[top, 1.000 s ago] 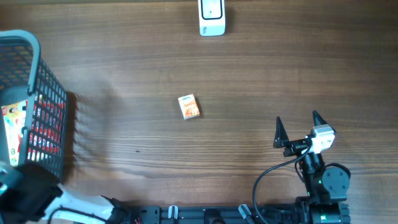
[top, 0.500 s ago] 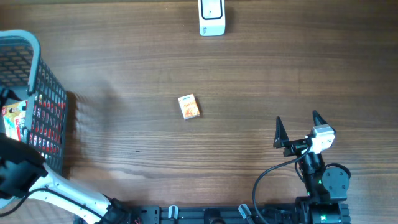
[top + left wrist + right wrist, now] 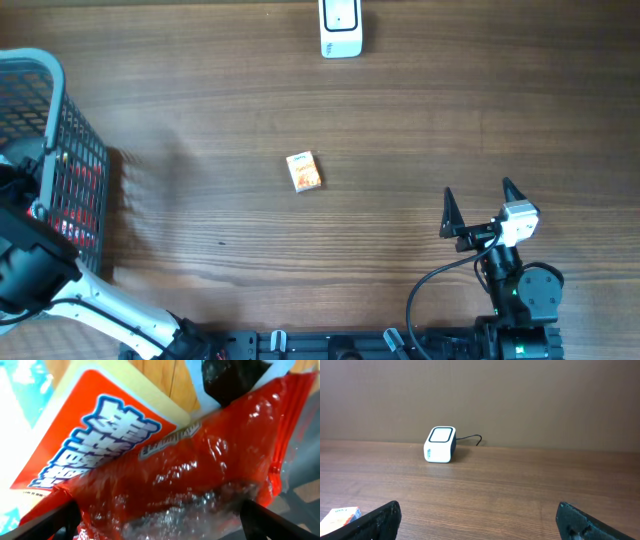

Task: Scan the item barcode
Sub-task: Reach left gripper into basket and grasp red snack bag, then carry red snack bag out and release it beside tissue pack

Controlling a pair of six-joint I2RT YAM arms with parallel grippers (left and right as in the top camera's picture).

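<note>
Nothing scanned yet: left jaws are hovering apart over a red packet [image 3: 200, 475] in the basket [image 3: 52, 80], right jaws idling apart.

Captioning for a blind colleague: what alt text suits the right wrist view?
A white cube-shaped scanner with a dark cable stands on a wooden table before a plain brown wall. A small orange box lies at lower left; the right gripper is open, its dark fingertips in the bottom corners.
</note>
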